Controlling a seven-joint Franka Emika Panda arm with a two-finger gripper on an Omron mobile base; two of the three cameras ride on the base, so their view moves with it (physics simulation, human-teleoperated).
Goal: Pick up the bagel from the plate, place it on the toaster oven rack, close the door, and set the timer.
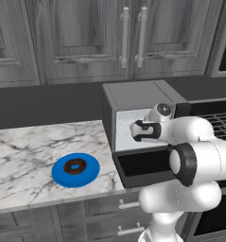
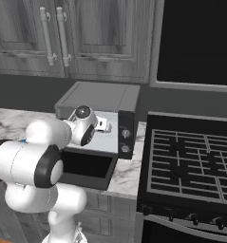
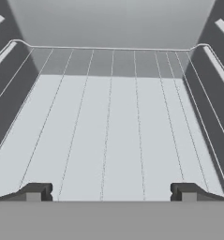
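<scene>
Bagel (image 1: 76, 166) on plate (image 1: 62, 178), well left of empty, wide-open tool (image 3: 111, 192) at oven rack (image 3: 108, 126).

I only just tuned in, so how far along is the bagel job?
Done: the door hangs open. In hand: nothing; the open gripper faces the bare toaster oven rack. Left: the bagel still sits on the plate, so picking, placing, closing and timer all remain.
</scene>
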